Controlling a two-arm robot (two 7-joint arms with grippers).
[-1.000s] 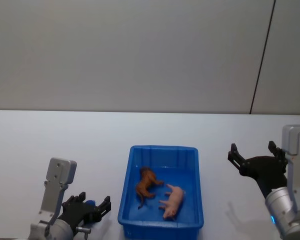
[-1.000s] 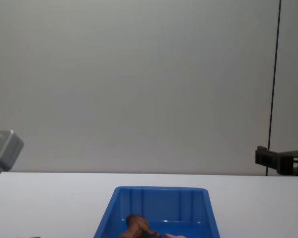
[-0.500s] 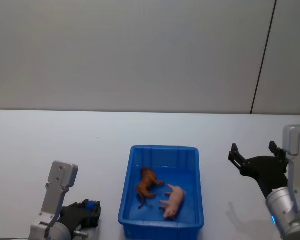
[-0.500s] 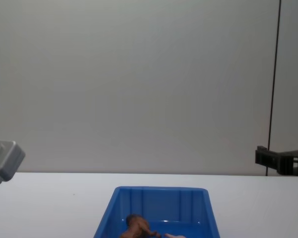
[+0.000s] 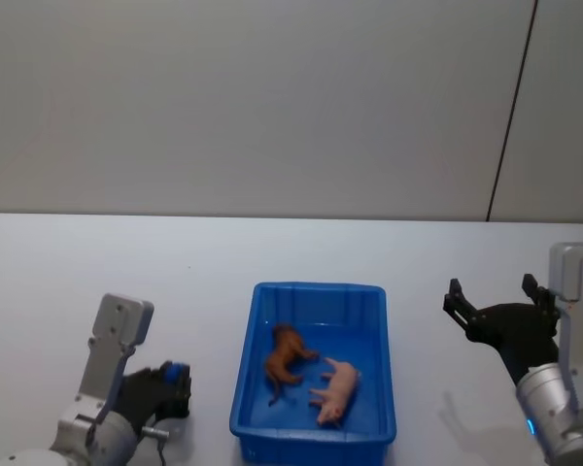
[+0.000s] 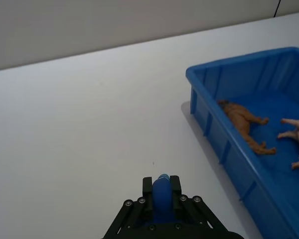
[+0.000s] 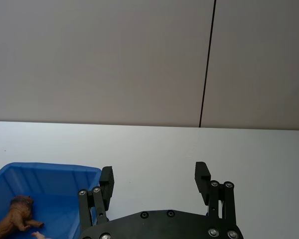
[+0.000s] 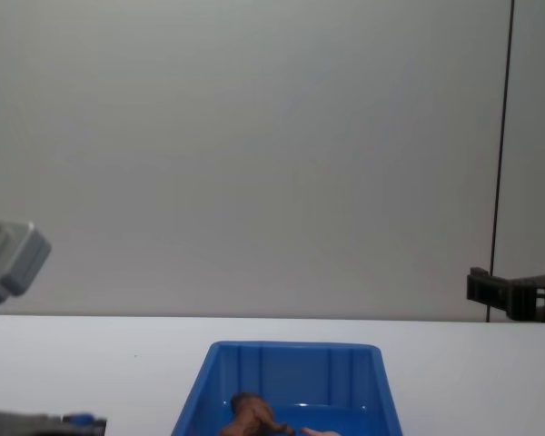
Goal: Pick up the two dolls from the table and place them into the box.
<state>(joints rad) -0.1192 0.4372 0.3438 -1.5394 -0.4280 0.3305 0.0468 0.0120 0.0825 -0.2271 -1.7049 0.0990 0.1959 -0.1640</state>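
Blue box (image 5: 314,429) holds brown doll (image 5: 285,360), pink doll (image 5: 334,390). Left claw (image 5: 171,390) pinched together, right claw (image 5: 493,303) spread, both flanking over table (image 5: 107,262).

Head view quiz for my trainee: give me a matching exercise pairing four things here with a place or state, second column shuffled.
Column one:
1. brown doll
2. pink doll
3. left hand
4. right hand

Column two:
A. open, above the table to the right of the box
B. shut, low beside the box's left side
C. lying in the box, on its left side
D. lying in the box, nearer its right front corner

Pairs: 1-C, 2-D, 3-B, 4-A
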